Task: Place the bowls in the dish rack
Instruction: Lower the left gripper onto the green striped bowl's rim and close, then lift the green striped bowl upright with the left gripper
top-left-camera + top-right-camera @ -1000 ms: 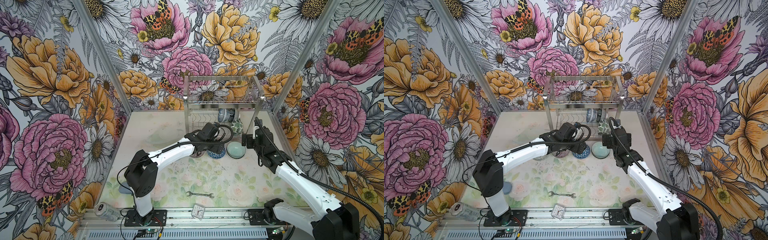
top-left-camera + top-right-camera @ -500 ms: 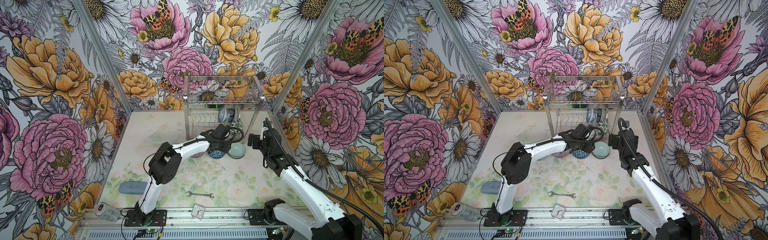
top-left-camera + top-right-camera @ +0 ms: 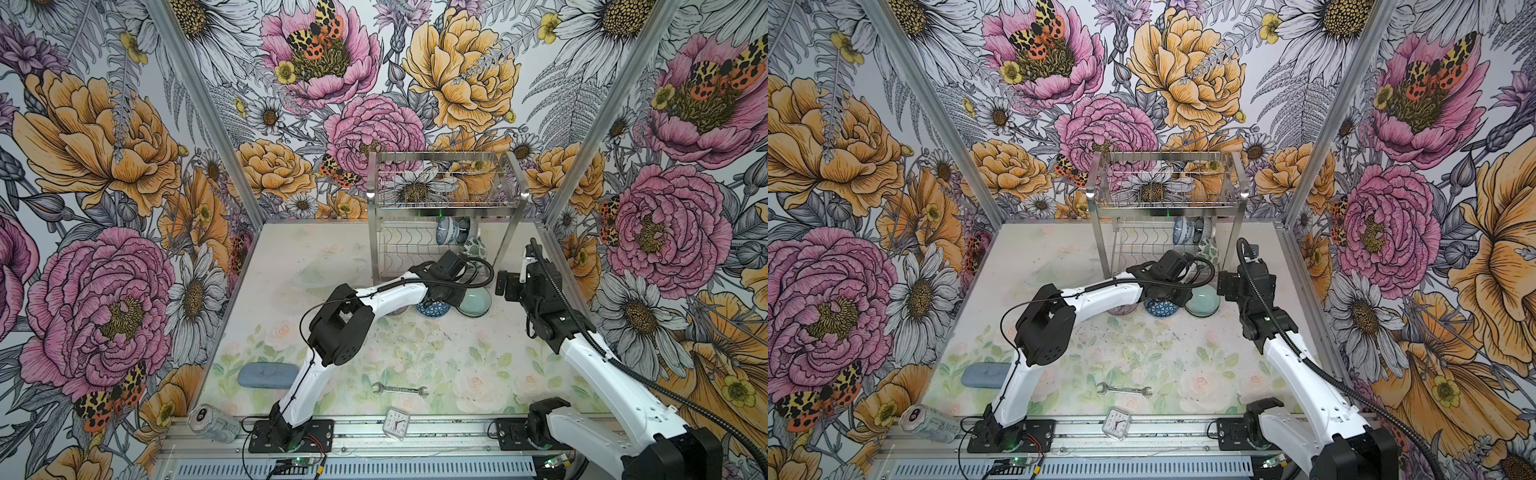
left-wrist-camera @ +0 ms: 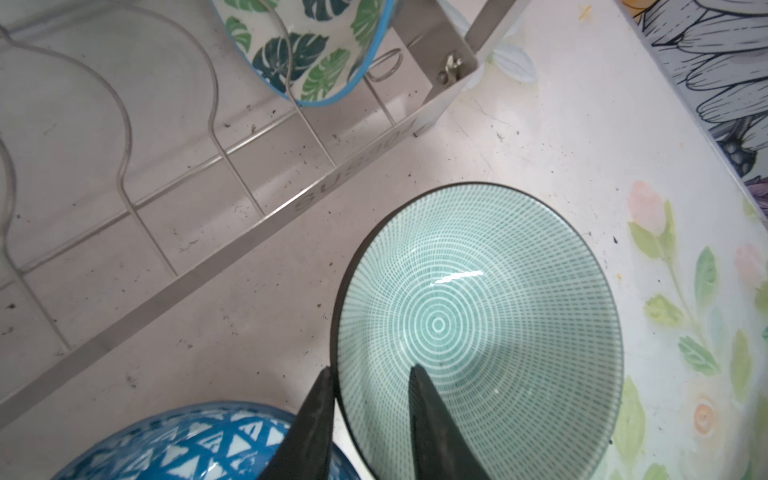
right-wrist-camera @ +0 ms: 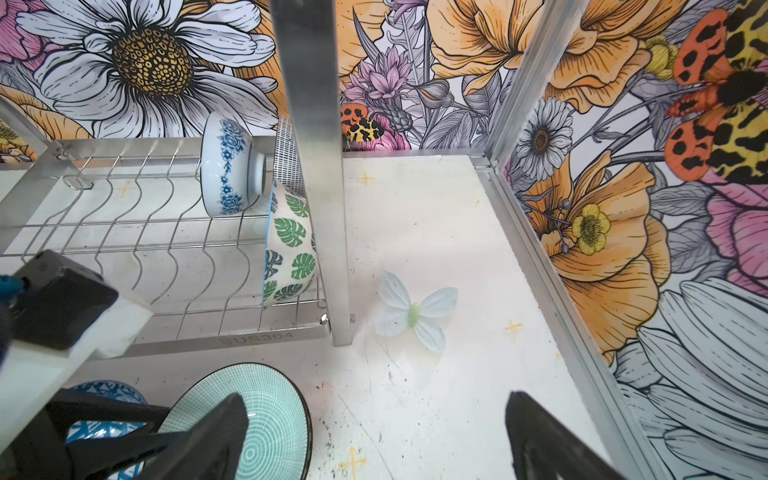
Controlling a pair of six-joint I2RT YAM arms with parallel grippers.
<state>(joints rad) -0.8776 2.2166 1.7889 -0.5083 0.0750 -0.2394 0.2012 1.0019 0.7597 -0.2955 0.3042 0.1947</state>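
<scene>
Your pale green bowl (image 4: 478,324) sat upright on the table (image 5: 415,228) just before the dish rack (image 4: 232,249), the left gripper (image 4: 372,370) straddling its rim, one finger in, one out, a firm pinch impossible to tell, while your right gripper (image 5: 376,397) hung spread wide nearby.

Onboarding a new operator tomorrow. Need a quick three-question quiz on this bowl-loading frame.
1. Which tier of the dish rack holds the leaf-print bowl and the blue-floral bowl?
2. The left tool straddles the rim of: A) leaf-print bowl B) pale green ringed bowl C) blue triangle-pattern bowl.
3. True or false: the right tool is shut on a bowl.
Key: 1 the lower, wavy-wire tier; 2 B; 3 false, it stands open and empty.
</scene>
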